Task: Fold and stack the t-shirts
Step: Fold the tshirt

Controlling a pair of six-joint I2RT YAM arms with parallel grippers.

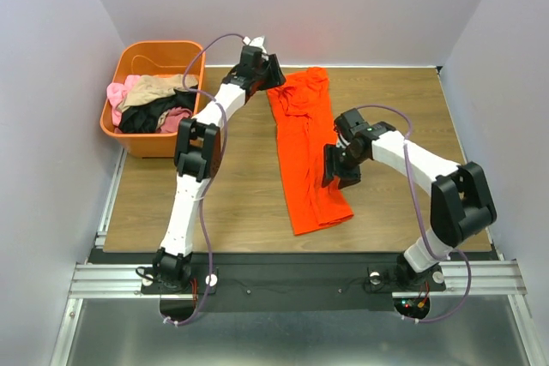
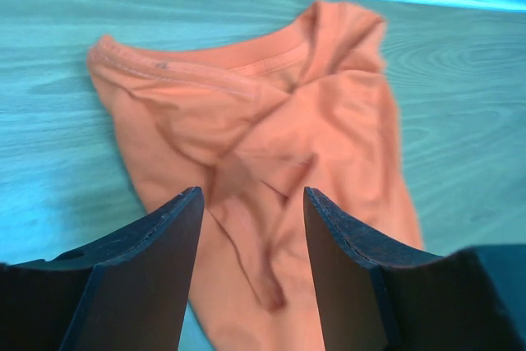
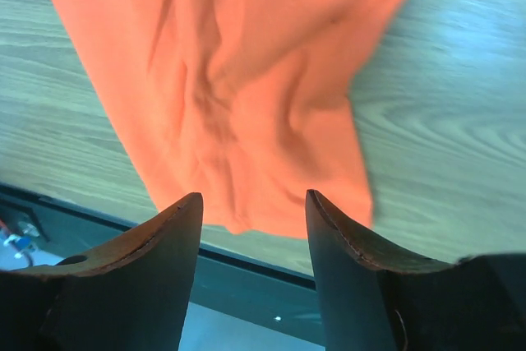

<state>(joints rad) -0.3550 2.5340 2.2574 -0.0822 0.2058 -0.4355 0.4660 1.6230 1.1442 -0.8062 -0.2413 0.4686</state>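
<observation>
A bright orange-red t-shirt (image 1: 304, 147) lies on the wooden table as a long narrow strip, collar end at the back, hem towards the front. Its bunched collar end shows in the left wrist view (image 2: 271, 129), its hem end in the right wrist view (image 3: 246, 96). My left gripper (image 1: 276, 70) is open and empty above the collar end's left edge (image 2: 253, 195). My right gripper (image 1: 333, 169) is open and empty at the strip's right edge, above the lower half (image 3: 253, 199). Pink, tan and black t-shirts (image 1: 154, 105) lie heaped in the tub.
An orange plastic tub (image 1: 150, 143) stands at the back left of the table. Grey walls close in the table on three sides. A black strip and metal rail (image 1: 292, 276) run along the front edge, also seen in the right wrist view (image 3: 246, 273).
</observation>
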